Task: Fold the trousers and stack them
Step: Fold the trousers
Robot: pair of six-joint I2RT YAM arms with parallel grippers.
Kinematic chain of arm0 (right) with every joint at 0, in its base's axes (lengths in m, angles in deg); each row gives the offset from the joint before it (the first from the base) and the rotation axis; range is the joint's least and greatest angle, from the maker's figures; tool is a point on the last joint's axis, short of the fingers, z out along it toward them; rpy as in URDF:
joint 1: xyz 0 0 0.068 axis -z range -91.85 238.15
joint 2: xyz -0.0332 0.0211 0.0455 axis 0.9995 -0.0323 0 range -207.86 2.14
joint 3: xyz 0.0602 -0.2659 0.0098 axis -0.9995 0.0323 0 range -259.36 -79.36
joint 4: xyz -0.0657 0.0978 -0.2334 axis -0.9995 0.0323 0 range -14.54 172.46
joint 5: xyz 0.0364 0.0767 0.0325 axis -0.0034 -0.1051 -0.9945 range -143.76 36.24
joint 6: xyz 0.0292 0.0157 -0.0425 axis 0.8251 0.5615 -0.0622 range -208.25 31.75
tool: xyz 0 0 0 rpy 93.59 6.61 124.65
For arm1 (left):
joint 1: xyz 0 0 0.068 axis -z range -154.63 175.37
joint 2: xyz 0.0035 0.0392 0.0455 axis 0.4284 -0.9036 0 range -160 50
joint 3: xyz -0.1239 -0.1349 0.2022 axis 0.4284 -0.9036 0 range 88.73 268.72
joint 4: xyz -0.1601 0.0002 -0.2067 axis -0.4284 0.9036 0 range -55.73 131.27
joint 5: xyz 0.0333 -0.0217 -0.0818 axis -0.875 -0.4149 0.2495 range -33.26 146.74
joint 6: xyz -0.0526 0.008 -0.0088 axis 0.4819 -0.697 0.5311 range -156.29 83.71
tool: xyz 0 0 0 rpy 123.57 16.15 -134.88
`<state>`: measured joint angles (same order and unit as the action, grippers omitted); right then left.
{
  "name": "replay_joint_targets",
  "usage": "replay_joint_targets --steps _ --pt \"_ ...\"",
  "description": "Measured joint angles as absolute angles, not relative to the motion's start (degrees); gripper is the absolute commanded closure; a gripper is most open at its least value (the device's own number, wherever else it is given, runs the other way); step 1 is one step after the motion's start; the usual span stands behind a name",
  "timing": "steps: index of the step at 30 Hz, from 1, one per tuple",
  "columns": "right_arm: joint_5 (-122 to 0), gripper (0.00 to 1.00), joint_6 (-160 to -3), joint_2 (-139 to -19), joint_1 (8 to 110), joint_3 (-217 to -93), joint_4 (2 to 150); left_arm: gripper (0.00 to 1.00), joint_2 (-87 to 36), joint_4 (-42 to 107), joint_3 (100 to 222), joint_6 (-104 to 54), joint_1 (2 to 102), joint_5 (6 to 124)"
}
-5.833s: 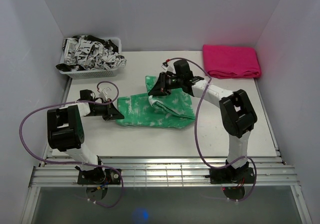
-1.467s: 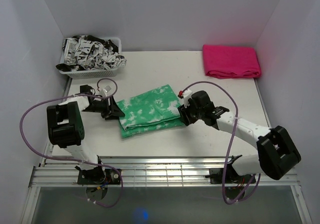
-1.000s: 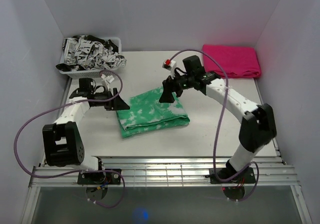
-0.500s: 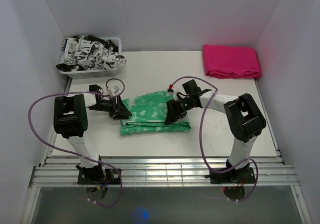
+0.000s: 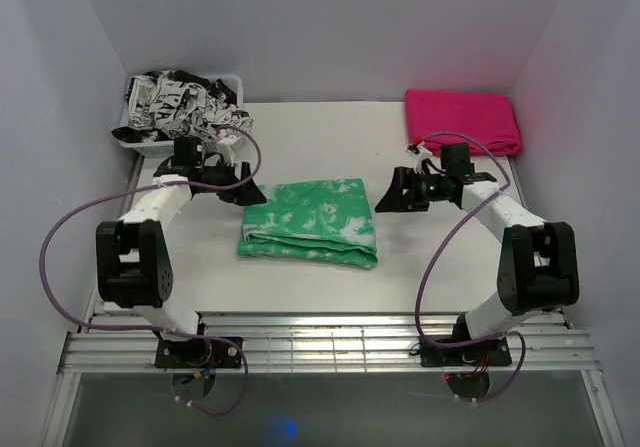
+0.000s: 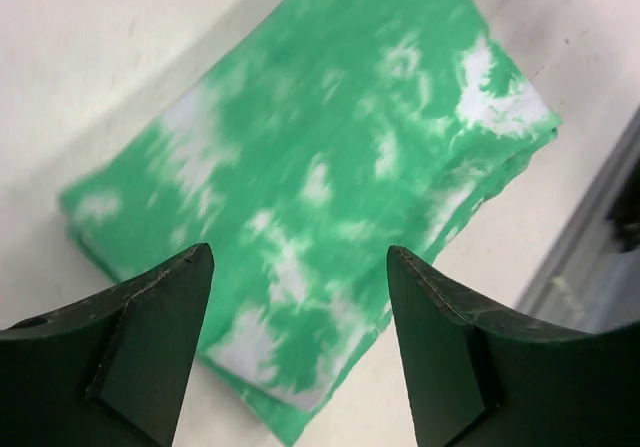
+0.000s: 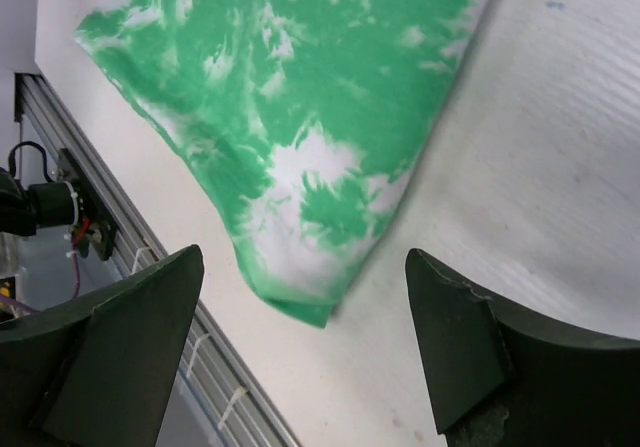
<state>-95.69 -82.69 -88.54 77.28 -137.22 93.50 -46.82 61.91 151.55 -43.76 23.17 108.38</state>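
White worktop (image 5: 300,147) held the trousers (image 5: 310,222), folded flat at its middle. The left pincer (image 5: 248,189) and right pincer (image 5: 388,197) had just backed off, both spread and empty. Folding seemed finished; stacking remained.

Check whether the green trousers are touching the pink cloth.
Apart. The top view shows bare table between the trousers and the pink cloth.

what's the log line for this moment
green-and-white tie-dye fabric trousers: folded, lying flat | left pincer: open, empty | right pincer: open, empty | folded magenta cloth: far right, apart
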Motion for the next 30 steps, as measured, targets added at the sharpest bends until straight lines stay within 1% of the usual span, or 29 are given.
replay_joint_targets --steps 2,5,6,7,10,12,17,20,22,23,24,28,30 --pt "-97.88 0.1 -80.98 -86.13 80.62 -135.23 93.78 0.18 -39.63 60.71 151.62 -49.97 28.29 104.07" --pt "-100.94 0.04 -78.51 -86.24 85.1 -132.81 94.29 0.17 -32.33 58.0 151.79 -60.68 42.49 97.63" --pt "-101.51 0.02 -77.55 -86.33 86.63 -131.63 94.53 0.17 -31.91 57.19 151.79 -63.78 47.48 95.75" --pt "-101.81 0.02 -76.5 -86.2 88.09 -130.21 94.64 0.17 -32.37 56.43 151.64 -66.58 52.61 94.3" --pt "-101.99 0.07 -72.89 -83.95 91.33 -124.81 93.61 0.17 -36.87 54.44 149.91 -73.48 63.48 89.15" --pt "-102.77 0.1 -69.9 -81.3 91.9 -120.87 92.38 0.15 -40.39 52.86 147.64 -77.26 67.74 85.87" --pt "-104.89 0.1 -65.27 -77.85 91.81 -117.05 89.87 0.14 -45.68 50.0 143.38 -84.11 73.2 78.83" --pt "-105.16 0.1 -64.15 -77.22 91.9 -117.05 88.41 0.21 -47.74 48.3 143.38 -86.71 74.3 75.81" --pt "-105.24 0.1 -63.56 -76.95 91.94 -117.05 87.82 0.31 -47.93 47.14 143.38 -88.24 74.71 74.74" --pt "-105.27 0.1 -63.21 -76.93 91.96 -117.01 87.42 0.37 -48.02 46.59 143.18 -88.76 74.86 74.15" --pt "-105.18 0.1 -62.93 -76.93 92.05 -116.85 87.07 0.59 -48.15 46.15 143.05 -89.07 74.95 73.78" --pt "-104.35 0.1 -59.45 -76.93 92.31 -114.27 84.12 1.0 -49.24 44.21 143.55 -87.12 75.06 71.38" --pt "-103.65 0.1 -56.52 -77.52 92.31 -112.5 82.31 1.0 -50.34 43.31 144.78 -85.07 75.1 70.09"
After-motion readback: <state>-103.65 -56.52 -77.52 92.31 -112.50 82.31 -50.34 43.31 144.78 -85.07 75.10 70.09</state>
